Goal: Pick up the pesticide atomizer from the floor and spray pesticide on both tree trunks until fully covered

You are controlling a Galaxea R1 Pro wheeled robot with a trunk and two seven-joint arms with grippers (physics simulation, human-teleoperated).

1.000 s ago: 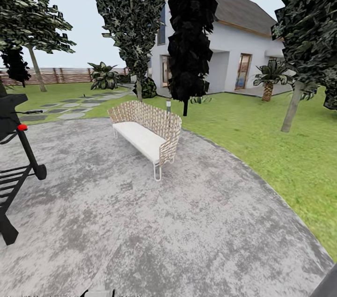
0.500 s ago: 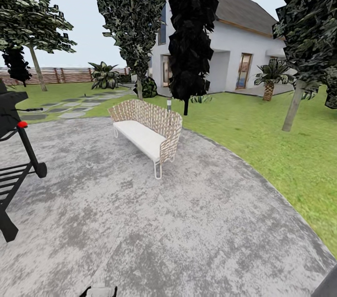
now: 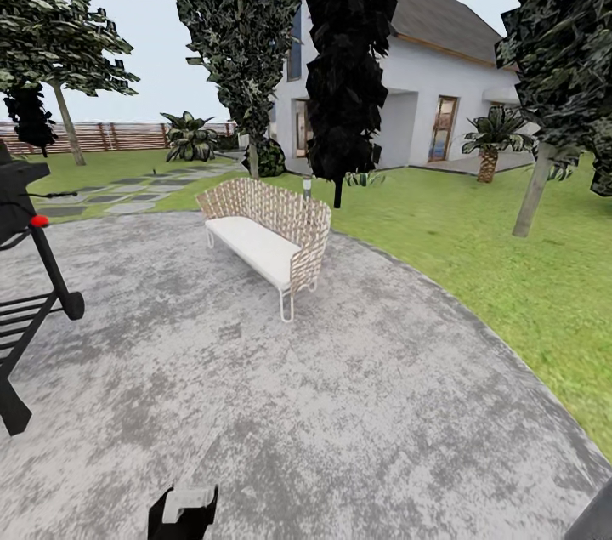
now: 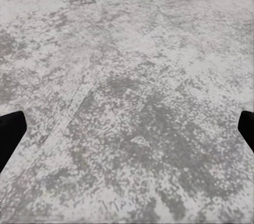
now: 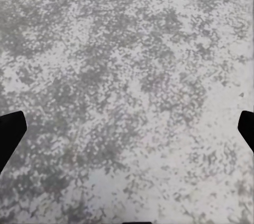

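I see both claws, left (image 4: 127, 128) and right (image 5: 127, 128), spread open and empty over grey gravel (image 3: 340, 404), with the mottled-trunk trees (image 3: 531, 191) off on the grass (image 3: 476, 251); atomizer unsighted.

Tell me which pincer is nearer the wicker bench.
Left. The left pincer hangs over gravel with a bench leg just ahead; the right pincer faces bare gravel, farther to the side.

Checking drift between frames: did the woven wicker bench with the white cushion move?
No. The woven wicker bench with the white cushion keeps its place against the black tree's thin trunk; the slight upward shift is camera motion.
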